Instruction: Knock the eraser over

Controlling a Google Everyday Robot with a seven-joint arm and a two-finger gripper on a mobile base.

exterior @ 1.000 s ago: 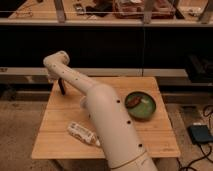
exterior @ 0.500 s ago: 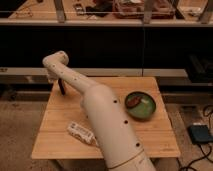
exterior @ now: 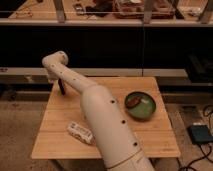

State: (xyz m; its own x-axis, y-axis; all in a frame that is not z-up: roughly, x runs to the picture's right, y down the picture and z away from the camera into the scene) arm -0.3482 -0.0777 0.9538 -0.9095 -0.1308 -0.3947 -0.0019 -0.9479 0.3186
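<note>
1. Eraser (exterior: 62, 86) in the camera view: slim dark block hanging upright near the back-left corner of the table (exterior: 155, 137), just under the arm's bent end.
2. Pincer (exterior: 59, 80): at the far end of the white arm (exterior: 100, 115), pointing down over that back-left corner, right at the top of the eraser. Can't tell if it's apart or together, or whether it touches the eraser; arm housing hides it.
3. Arm runs from the bottom centre of the view diagonally up-left across the table, elbow bend sits above the table's rear edge.
4. White labelled bottle (exterior: 80, 132) lies on its side near the front-left of the table, just beside the arm's thick lower section.
5. Green bowl (exterior: 140, 105) sits on the right half of the table, with something brownish (exterior: 132, 101) inside, towards its left side; can't identify it.
6. Eraser is well apart from both bottle and bowl.
7. Behind the table: dark shelving with a light rail (exterior: 150, 72) across it. Floor to the right has a blue-grey box (exterior: 200, 134) with cables.
</note>
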